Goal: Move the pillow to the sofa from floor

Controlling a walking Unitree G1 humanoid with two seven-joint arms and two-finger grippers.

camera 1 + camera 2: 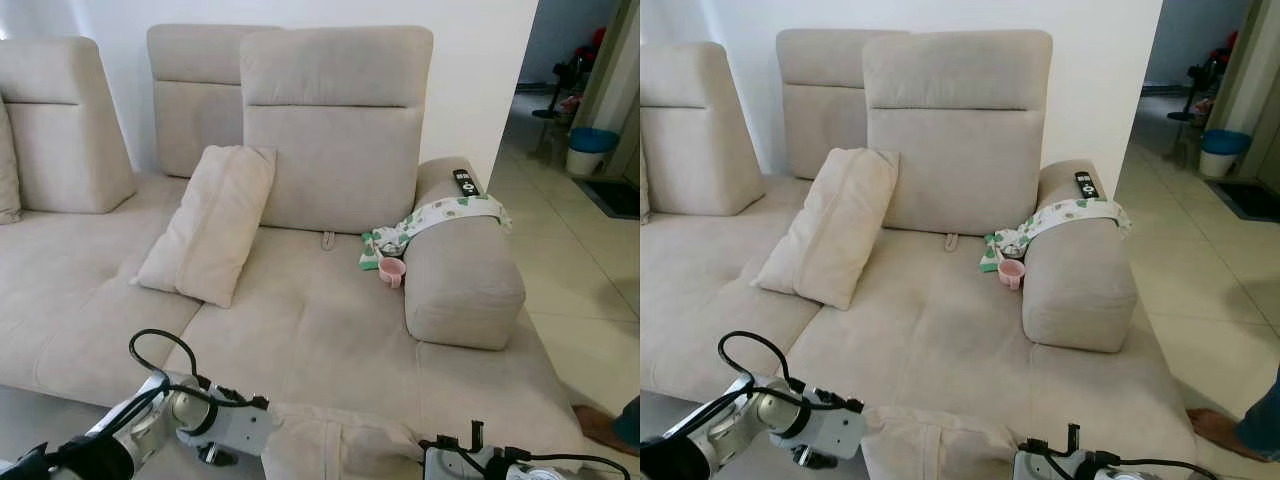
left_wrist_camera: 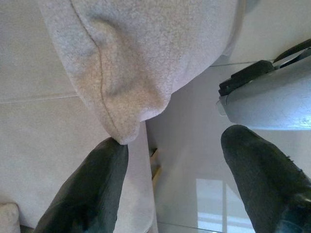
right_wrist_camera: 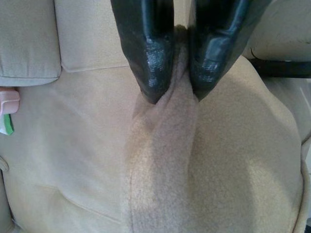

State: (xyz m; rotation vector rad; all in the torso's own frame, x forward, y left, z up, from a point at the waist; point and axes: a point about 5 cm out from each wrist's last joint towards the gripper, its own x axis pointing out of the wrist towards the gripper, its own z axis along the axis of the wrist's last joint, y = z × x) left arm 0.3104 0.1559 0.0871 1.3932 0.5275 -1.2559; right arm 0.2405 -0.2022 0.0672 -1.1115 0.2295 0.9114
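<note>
Item: pillow (image 1: 340, 440), pinched in a fold by my right gripper (image 3: 172, 94) at the sofa (image 1: 330, 330) front edge, left gripper (image 2: 170, 165) spread open just beside its corner; step: holding it still while the left gripper moves in to grip; next, I judge, forward onto the seat, then release.

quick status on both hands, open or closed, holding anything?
Left hand: open, fingers spread, one fingertip touching the corner of the pillow, not gripping it.
Right hand: closed, pinching a fold of the pillow.
</note>
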